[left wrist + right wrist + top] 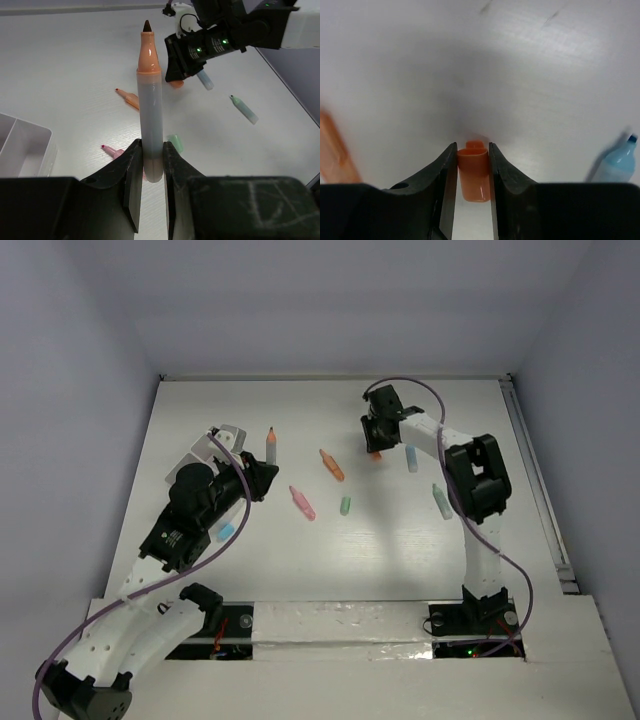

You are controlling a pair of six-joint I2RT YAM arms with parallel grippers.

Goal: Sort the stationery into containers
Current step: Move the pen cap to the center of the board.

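the left gripper (152,152) is clenched on the very tail of a long marker with a pale grey barrel and an orange neck (150,100). its dark nib is bare and points up and towards the back edge of the white table (420,570). the right gripper (472,150) is closed on a small orange plastic cap (473,175), pinched low between its pads just above the table surface. the white translucent open-top box (42,145) sits to the left of the left gripper, partly hidden under that arm in the top view. the main risk is the hold on the grey-barrelled marker: with only its end between the fingers (132,170), almost the whole barrel overhangs, so any swing or bump could pivot it or let it slide out. the exposed nib could also smear ink on the table or a box wall if it goes in uncapped. the cap is short and smooth, so a slightly off-centre squeeze might pop it free. should the two be joined, a small misalignment would push the nib against the cap rim, and the push could drive the marker back through the left fingers. the grippers are well apart, but a careless approach risks a knock. loose pieces lie near or between them: an orange marker (331,465), a pink marker (302,503), a short green piece (345,505) and a light blue marker (411,457). a low sweep could scatter these.
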